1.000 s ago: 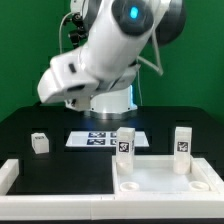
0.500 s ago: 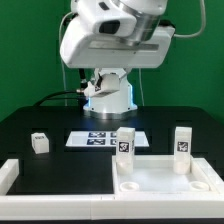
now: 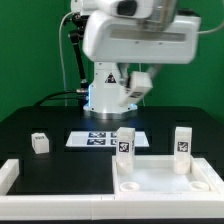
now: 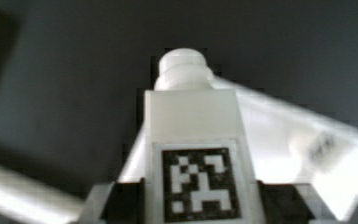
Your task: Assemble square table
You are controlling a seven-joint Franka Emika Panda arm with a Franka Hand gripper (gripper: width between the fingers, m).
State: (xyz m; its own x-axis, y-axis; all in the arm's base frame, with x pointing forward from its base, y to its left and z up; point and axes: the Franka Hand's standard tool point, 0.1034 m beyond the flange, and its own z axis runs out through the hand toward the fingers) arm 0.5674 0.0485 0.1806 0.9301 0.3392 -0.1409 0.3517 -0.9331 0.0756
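The hand (image 4: 190, 205) is clenched on a white leg (image 4: 194, 120), high above the table (image 3: 60, 122). The upturned square panel (image 3: 165, 186) holds two upright legs at its far corners: a first leg (image 3: 124, 142) and a second leg (image 3: 182, 141). A loose leg (image 3: 39, 142) lies apart on the table.

Exterior view set front-on to the white robot arm (image 3: 130, 40), slightly raised, at middle distance across the matte black tabletop (image 3: 60, 125), wrist view very near and blurred, looking along a white plastic block leg (image 4: 194, 120) toward that same tabletop, the ground both share
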